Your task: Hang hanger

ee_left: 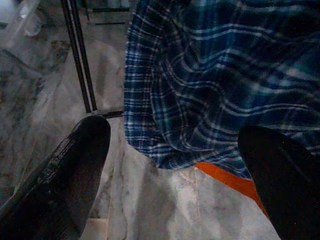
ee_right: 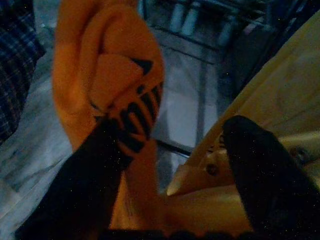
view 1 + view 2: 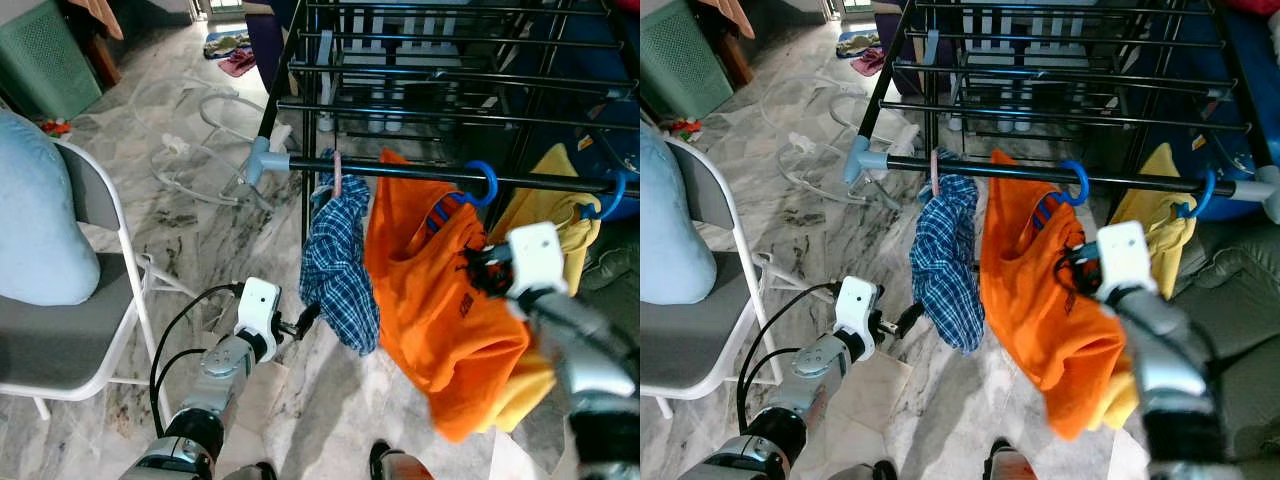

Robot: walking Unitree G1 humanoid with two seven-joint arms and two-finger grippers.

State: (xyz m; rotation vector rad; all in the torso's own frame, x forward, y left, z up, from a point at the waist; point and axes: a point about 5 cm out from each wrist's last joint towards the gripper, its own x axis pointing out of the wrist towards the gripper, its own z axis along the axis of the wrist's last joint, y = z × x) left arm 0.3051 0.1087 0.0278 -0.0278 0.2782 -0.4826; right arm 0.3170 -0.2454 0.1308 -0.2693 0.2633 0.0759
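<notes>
Three garments on the rail (image 3: pixel 420 172); blue hanger (image 3: pixel 484 183) w/ orange shirt (image 3: pixel 440 300) is hooked on it, mid-rail; light, hook stiff, cloth limp; grip hook/neck. Right tool (image 3: pixel 478 268) against the shirt below the rail, fingers apart; left tool (image 3: pixel 303 320) wide, near plaid shirt (image 3: pixel 340 270).

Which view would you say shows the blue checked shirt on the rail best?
The left eye view: the checked shirt hangs whole from the rail. The right eye view matches it; the left wrist view gives a dim close-up; the right wrist view catches an edge.
</notes>
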